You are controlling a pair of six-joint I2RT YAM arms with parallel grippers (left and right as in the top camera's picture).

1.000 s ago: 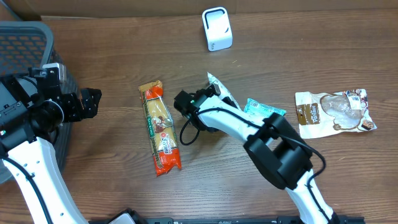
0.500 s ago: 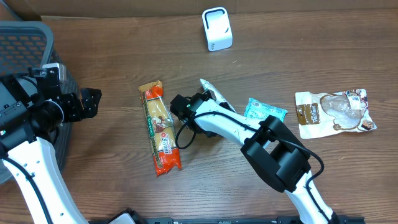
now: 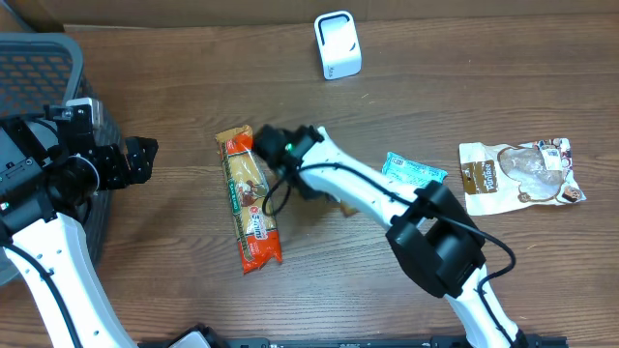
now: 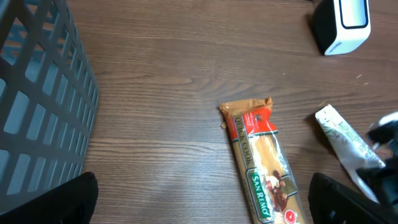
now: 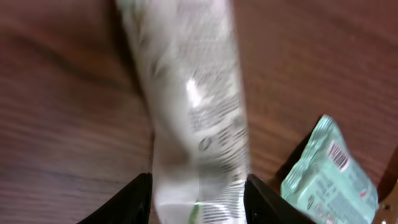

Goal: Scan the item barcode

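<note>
Tabletop point(image 3: 174, 87) of brown wood, white scanner point(image 3: 338, 44)

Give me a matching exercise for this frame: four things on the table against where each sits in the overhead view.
Things:
1. scanner
2. orange packet
3. teal packet
4. basket

Places:
A. far left edge
B. right of centre
C. top centre
D. just left of centre

Pairs: 1-C, 2-D, 3-B, 4-A
</note>
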